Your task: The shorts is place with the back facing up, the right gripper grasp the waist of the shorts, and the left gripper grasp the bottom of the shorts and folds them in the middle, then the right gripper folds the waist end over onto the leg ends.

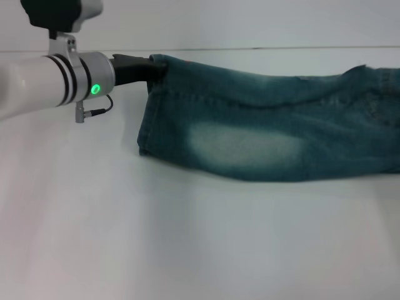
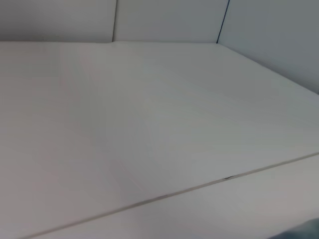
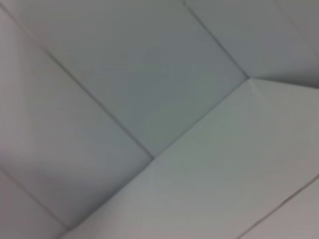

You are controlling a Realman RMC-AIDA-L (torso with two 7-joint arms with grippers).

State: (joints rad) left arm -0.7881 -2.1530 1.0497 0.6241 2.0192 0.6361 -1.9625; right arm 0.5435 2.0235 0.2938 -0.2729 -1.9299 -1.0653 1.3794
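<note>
The blue-green denim shorts (image 1: 269,125) lie doubled lengthwise across the far half of the white table, running off the right edge of the head view. My left gripper (image 1: 155,69), black-fingered, is at the far corner of the leg hem on the left end and is shut on that hem corner. A sliver of the denim (image 2: 312,230) shows at the corner of the left wrist view. The waist end is out of frame to the right. My right gripper appears in no view; its wrist camera shows only wall panels and table surface.
The white table (image 1: 187,237) stretches in front of the shorts, with its back edge (image 1: 250,48) meeting a pale wall. A seam line (image 2: 164,195) crosses the table surface in the left wrist view.
</note>
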